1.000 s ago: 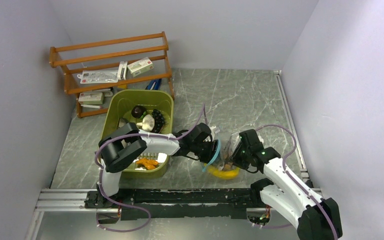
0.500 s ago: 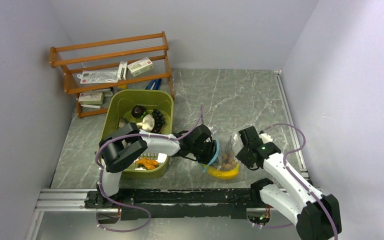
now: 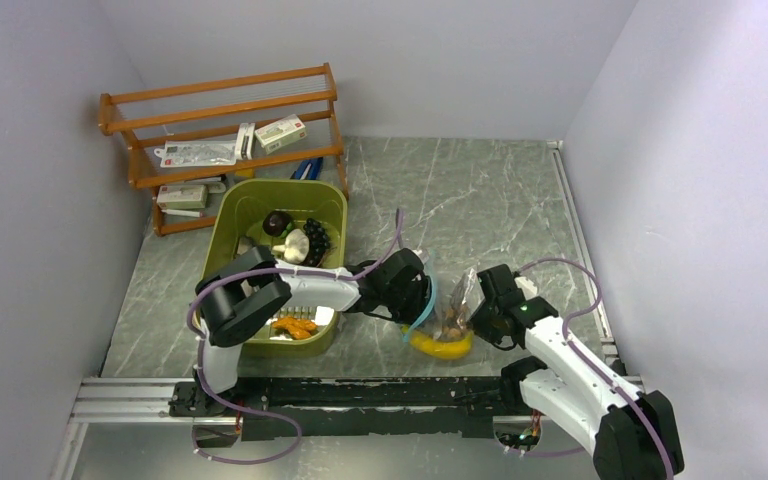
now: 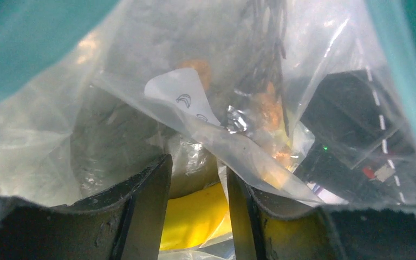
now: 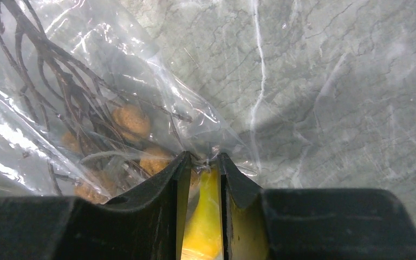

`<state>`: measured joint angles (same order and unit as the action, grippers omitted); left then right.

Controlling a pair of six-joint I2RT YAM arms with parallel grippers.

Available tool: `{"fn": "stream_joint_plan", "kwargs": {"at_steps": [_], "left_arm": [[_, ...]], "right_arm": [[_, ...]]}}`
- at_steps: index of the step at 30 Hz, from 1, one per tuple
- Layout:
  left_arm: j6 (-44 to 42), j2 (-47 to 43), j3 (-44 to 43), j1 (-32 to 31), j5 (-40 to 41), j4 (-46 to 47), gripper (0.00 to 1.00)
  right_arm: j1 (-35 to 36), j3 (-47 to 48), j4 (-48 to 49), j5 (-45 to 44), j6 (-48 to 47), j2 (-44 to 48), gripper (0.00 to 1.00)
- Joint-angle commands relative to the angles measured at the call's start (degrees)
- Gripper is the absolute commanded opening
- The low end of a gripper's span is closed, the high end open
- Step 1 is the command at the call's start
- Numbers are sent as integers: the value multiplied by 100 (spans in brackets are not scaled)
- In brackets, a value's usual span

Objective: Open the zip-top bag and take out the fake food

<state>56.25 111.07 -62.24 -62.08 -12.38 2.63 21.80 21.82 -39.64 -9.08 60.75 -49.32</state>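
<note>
**Clerk:** Count?

**Inspector:** 1 zip-top bag, clear crinkled film with a teal strip, lies on the table between 2 grippers. Fake food inside: 1 smooth yellow banana, at least 3 tan crumbly lumps, 1 dark twiggy stem.

**Clerk:** Jaws?

**Inspector:** Left gripper: jaws part spread at the bag's mouth, film draped across the gap. Right gripper: jaws nearly together, pinching bunched film over the banana.

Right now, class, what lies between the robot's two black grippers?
The clear crinkly zip-top bag with a teal zip strip, a yellow toy banana at its near end, as the top view shows.
</note>
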Motion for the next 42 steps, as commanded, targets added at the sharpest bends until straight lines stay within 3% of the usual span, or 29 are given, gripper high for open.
{"fn": "stream_joint_plan", "kwargs": {"at_steps": [1, 5, 12, 22, 29, 33, 38, 42], "left_arm": [[167, -280, 58, -10, 756, -374, 53], [136, -225, -113, -23, 817, -650, 50], [-625, 345, -804, -229, -42, -718, 46], [-494, -60, -379, -344, -728, 690, 60], [-48, -102, -162, -225, -558, 844, 62], [319, 34, -42, -96, -626, 1129, 60], [233, 238, -299, -91, -587, 814, 55], [250, 380, -328, -85, -664, 855, 43]], "right_arm": [[-18, -156, 84, 237, -3, 20, 25], [-18, -163, 118, 276, -16, 23, 25], [-18, -205, 280, 453, -70, 12, 25], [-18, -317, 353, 564, -30, 50, 25], [-19, -384, 342, 661, -7, 228, 26], [-19, -462, 595, 1072, -131, 347, 24], [-18, -474, 744, 1473, -253, 367, 20], [-18, -433, 772, 1548, -372, 301, 19]]}}
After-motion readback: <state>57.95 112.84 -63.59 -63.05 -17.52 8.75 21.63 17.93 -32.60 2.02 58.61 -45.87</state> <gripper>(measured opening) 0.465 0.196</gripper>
